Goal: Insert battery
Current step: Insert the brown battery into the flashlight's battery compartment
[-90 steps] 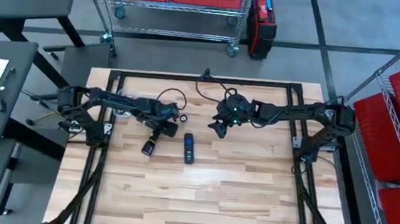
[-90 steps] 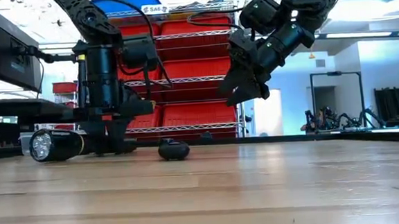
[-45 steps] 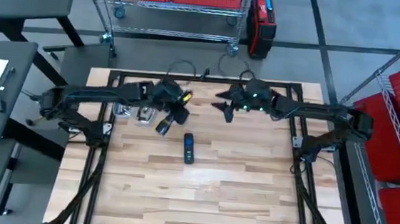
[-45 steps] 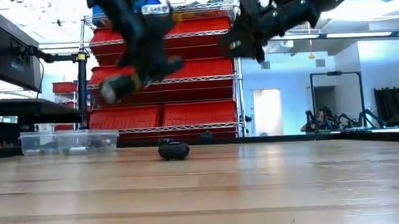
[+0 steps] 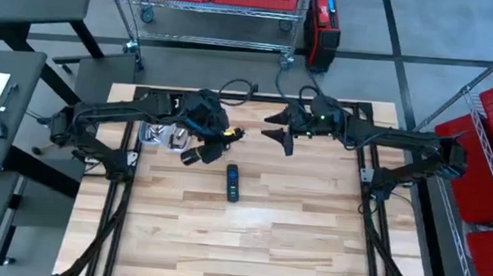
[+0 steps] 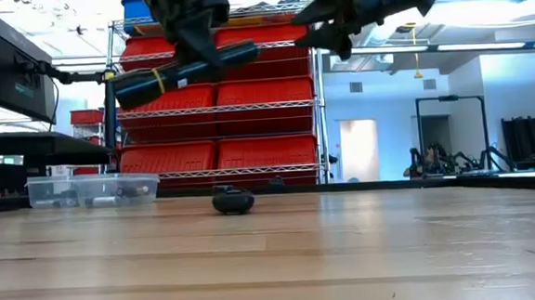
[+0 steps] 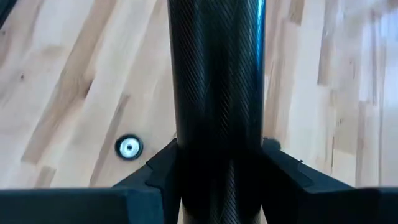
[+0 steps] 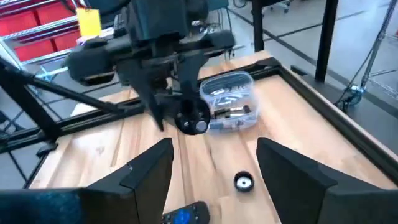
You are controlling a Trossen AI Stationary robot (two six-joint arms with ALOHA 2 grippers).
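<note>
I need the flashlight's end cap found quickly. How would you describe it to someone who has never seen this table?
Start at the clear plastic container near the wooden table's far left edge. Beside it the left gripper holds the black flashlight in the air; on the boards below lies the end cap. It is a small round disc with a shiny centre, unlike the long dark remote nearby.

Getting bright, even overhead light on the table (image 5: 248, 226), barely casting shadows. Blowing out around the ceiling lights in the low view. Catching glare along the flashlight (image 7: 217, 81) barrel, going soft and blurry up close.
</note>
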